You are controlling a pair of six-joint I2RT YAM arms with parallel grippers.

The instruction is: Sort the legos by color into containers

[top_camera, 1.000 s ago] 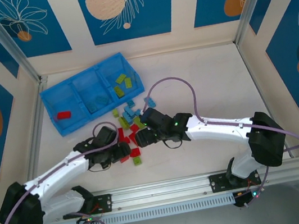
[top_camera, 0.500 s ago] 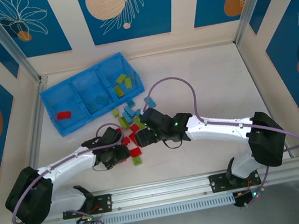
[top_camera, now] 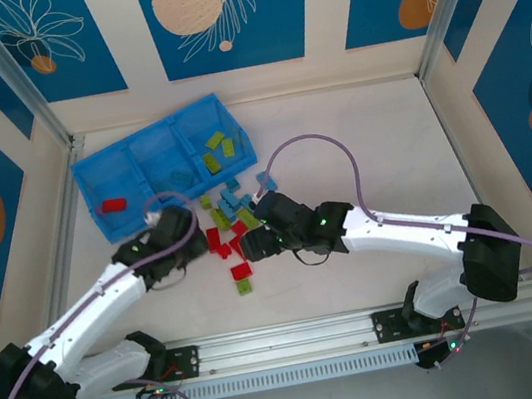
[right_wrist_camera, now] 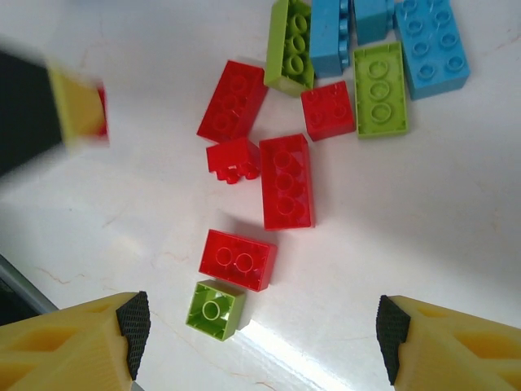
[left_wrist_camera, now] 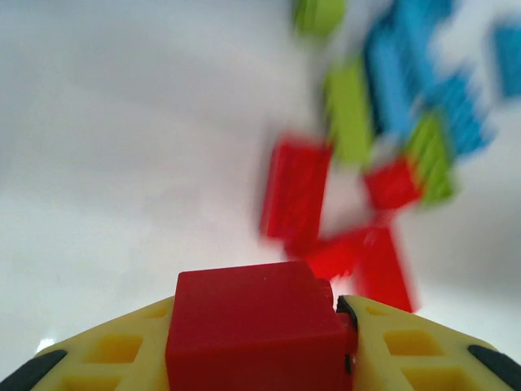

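Note:
My left gripper [left_wrist_camera: 260, 346] is shut on a red lego [left_wrist_camera: 254, 326], held above the table with the loose pile ahead of it. In the top view the left gripper [top_camera: 195, 243] hangs just left of the pile, near the blue bin [top_camera: 91, 192]. The bin's containers hold a red lego [top_camera: 113, 204], light blue legos [top_camera: 177, 181] and green legos [top_camera: 219, 146]. My right gripper [right_wrist_camera: 262, 334] is open above a red lego [right_wrist_camera: 238, 259] and a small green lego [right_wrist_camera: 215, 309], touching neither. The right gripper [top_camera: 249, 247] hovers over the pile's near side.
Red, green and light blue legos [top_camera: 229, 207] lie mixed between the bin and the two grippers. A long red brick [right_wrist_camera: 286, 181] and several others lie further out in the right wrist view. The two wrists are close together. Patterned walls enclose the table.
The left gripper closed on a red lego at the pile's near left and drew back up and left toward the bin. The right gripper stayed open and barely shifted.

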